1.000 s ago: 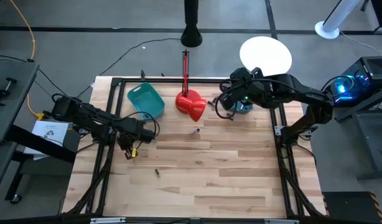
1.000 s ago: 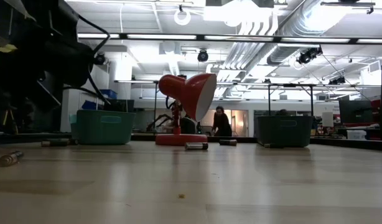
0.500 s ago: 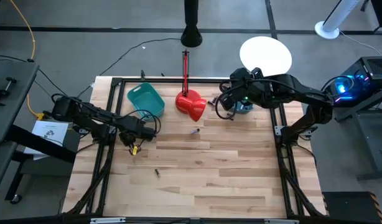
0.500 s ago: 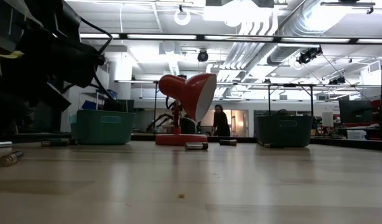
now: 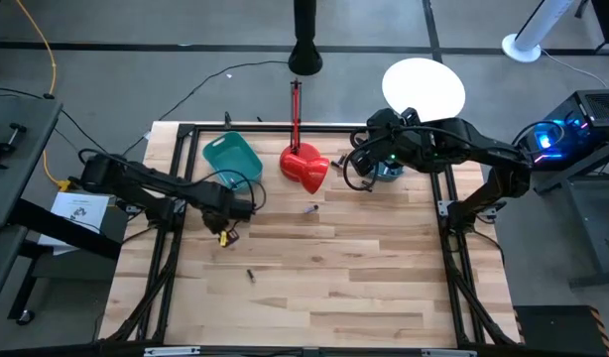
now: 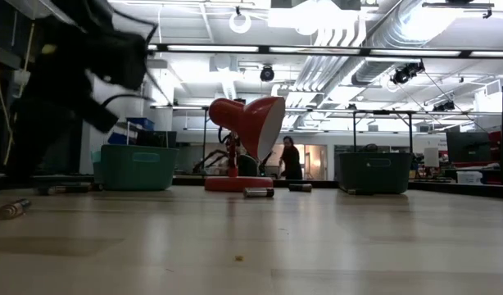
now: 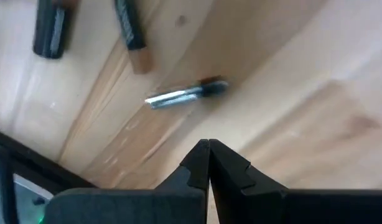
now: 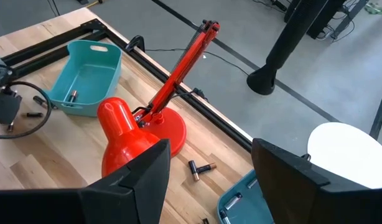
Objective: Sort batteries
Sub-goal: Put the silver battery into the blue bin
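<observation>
My left gripper (image 7: 208, 149) has its fingers pressed together with nothing between them; in the high view it sits at centre-left (image 5: 228, 235), over bare wood just below the left teal bin (image 5: 231, 160). Through its wrist camera I see three batteries (image 7: 186, 94) lying loose on the boards in the upper left of the frame. My right gripper (image 8: 206, 168) is partly open and empty, up at the upper right of the table beside the red lamp (image 5: 304, 167) and over the right teal bin (image 5: 388, 172). Two more batteries (image 8: 201, 168) lie between the lamp base and that bin. One cell (image 5: 311, 209) rests mid-table, another (image 5: 251, 275) lower left.
</observation>
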